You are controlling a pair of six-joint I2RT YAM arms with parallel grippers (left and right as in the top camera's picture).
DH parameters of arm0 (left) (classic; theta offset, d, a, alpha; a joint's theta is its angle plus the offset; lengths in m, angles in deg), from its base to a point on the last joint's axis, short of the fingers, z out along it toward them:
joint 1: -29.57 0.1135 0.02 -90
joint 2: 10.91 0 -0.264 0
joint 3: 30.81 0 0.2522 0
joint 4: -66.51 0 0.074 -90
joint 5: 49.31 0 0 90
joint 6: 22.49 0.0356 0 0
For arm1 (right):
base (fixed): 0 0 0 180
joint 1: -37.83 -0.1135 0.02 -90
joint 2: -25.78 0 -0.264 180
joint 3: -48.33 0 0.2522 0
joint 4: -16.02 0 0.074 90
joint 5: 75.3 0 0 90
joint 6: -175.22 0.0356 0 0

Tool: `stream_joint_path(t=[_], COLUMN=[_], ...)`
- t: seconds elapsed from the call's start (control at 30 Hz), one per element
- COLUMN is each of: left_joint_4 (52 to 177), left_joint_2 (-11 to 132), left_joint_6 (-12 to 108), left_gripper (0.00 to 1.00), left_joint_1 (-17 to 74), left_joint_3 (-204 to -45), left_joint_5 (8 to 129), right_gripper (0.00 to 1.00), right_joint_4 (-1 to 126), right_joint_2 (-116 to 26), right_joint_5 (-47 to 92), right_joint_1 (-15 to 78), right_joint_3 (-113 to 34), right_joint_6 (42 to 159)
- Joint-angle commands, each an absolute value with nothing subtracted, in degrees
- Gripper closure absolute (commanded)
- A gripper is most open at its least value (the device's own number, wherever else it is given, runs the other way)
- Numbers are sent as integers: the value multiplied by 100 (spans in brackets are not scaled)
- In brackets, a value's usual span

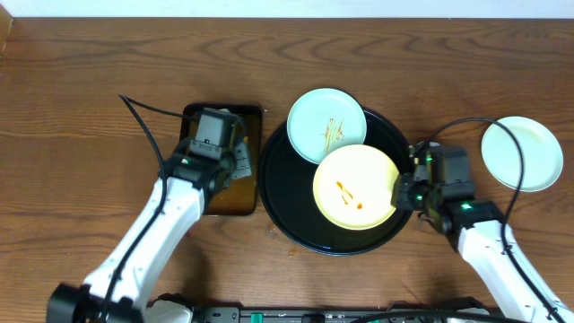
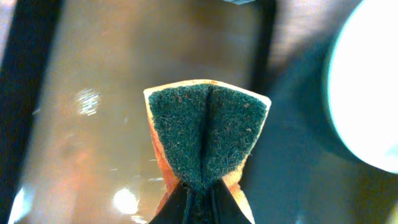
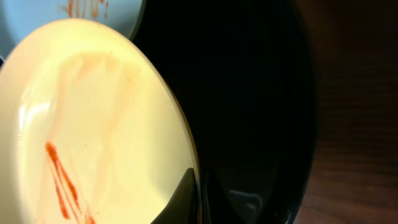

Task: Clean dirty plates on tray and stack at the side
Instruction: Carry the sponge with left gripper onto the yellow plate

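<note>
The round black tray (image 1: 282, 193) holds a pale yellow plate (image 1: 354, 186) with orange sauce streaks and a mint-blue plate (image 1: 326, 123) with a sauce squiggle at its back. A second mint-blue plate (image 1: 522, 152) lies on the table at the right. My right gripper (image 1: 401, 192) is shut on the yellow plate's right rim (image 3: 112, 112), one finger above it and one below (image 3: 198, 196). My left gripper (image 1: 215, 144) is over the small brown tray and is shut on a folded green-and-orange sponge (image 2: 207, 134).
A small rectangular dark brownish tray (image 1: 249, 184) sits left of the black tray; it also shows in the left wrist view (image 2: 93, 112). Black cables run from both arms. The wooden table (image 1: 90, 81) extends to the far edge.
</note>
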State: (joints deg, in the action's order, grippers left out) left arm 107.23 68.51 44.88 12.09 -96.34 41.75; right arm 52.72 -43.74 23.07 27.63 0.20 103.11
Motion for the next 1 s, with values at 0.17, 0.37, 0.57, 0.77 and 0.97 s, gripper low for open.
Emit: stream_joint_path(t=[0.17, 0.37, 0.57, 0.77, 0.97], left_joint_4=[10137, 9840, 9315, 8701, 8209], left_joint_2=[6680, 7157, 7767, 8256, 8844], left_joint_6=[4097, 3282, 2447, 2066, 1660], left_gripper=[93, 93, 92, 92, 93], left_joint_1=[177, -583, -1243, -1833, -2166], left_joint_3=[-9623, -9623, -9623, -9623, -9623], left_joint_5=[5206, 5206, 5209, 5202, 5202], right_gripper=[99, 99, 99, 99, 99], right_joint_4=[5161, 4953, 4870, 4888, 4888], right_joint_2=[-4781, -5303, -5537, -5537, -5537], right_joint_5=[1323, 1327, 1327, 1373, 1434], right_joint_1=[1878, 1823, 1823, 1823, 1823], right_joint_3=[-31, -31, -31, -31, -31], right_joint_6=[10388, 10720, 10753, 10751, 10748])
